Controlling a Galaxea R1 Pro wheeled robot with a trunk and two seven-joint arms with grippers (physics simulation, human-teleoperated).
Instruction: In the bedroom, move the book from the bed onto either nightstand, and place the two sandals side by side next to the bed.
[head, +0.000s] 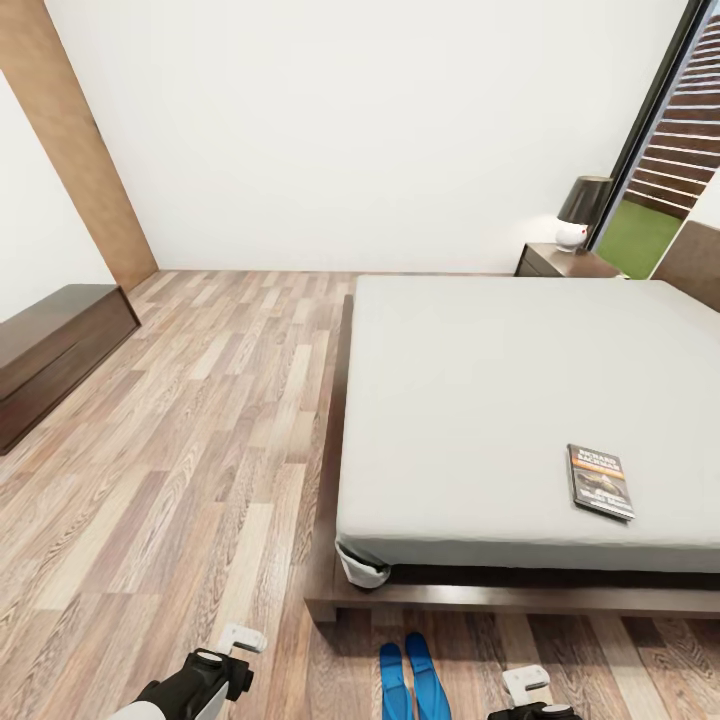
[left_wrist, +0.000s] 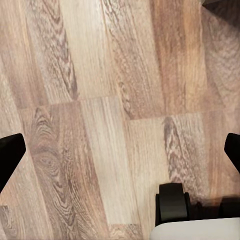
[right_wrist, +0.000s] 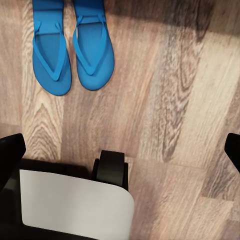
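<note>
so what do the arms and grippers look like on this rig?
Left gripper has white blocky fingers on a black rounded wrist housing, with a white arm segment behind it. Right gripper matches: white fingers on a black body. In the wrist views the fingertips look black.

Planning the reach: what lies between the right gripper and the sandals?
Only bare wood floor between right gripper and sandals, per the right wrist view.

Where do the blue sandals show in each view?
Head view: sandals at the bottom edge, on the floor before the bed foot, side by side.
Right wrist view: sandals at the upper left, paired.
Left wrist view: bare planks, no sandals.
Shared landmark: the wood floor.
</note>
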